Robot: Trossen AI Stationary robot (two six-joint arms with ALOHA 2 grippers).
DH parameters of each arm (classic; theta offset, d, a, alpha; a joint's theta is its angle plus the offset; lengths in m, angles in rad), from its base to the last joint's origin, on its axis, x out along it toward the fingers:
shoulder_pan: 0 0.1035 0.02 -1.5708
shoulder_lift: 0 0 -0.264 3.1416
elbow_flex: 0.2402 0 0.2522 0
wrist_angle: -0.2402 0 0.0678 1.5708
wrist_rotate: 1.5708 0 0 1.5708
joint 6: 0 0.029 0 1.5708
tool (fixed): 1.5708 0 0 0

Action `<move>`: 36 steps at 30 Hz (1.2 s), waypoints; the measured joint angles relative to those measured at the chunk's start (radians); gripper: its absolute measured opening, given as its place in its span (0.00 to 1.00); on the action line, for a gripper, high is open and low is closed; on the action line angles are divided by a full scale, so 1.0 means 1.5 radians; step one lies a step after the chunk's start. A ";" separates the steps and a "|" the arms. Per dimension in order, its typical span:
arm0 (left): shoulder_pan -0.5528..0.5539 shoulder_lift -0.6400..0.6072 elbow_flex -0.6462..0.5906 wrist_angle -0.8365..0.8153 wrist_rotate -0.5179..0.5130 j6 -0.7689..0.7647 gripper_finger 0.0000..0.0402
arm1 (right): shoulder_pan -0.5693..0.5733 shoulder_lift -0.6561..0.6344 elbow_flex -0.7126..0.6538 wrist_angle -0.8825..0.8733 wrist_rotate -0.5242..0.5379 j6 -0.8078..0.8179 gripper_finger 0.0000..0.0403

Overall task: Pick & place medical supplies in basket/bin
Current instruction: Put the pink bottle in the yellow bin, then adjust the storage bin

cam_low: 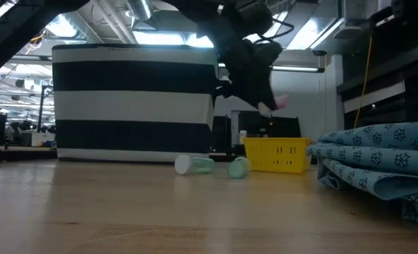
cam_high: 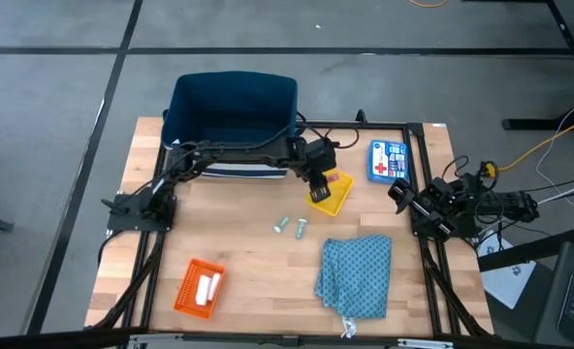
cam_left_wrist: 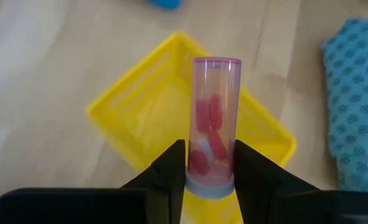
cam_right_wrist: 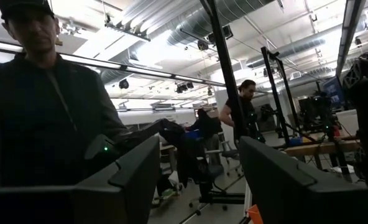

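Note:
My left gripper (cam_high: 321,185) hangs above the small yellow basket (cam_high: 332,197) and is shut on a clear pink tube (cam_left_wrist: 214,140) with red pills inside. In the low view the pink tube (cam_low: 278,103) shows just above the yellow basket (cam_low: 276,155). Two green tubes (cam_high: 289,227) lie on their sides on the table. The teal-blue patterned cloth (cam_high: 357,274) lies folded toward the near right. Two white rolls rest in an orange basket (cam_high: 199,288). My right gripper (cam_high: 400,193) waits open at the right edge. My left gripper pinches the pink tube between its two fingers at the capped end (cam_left_wrist: 210,180), from above. The tube points away from the fingers toward the yellow basket and is lifted clear of it.
A large dark blue bin with striped sides (cam_high: 232,114) stands at the far edge, behind my left arm. A blue first-aid box (cam_high: 387,161) lies at the far right. People show in the room beyond the table. Bare wood lies in the table's middle and left.

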 joint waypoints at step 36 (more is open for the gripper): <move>-0.101 -0.116 0.000 -0.238 -0.013 -0.235 0.48 | 0.000 0.000 0.000 -0.014 -0.020 0.019 0.56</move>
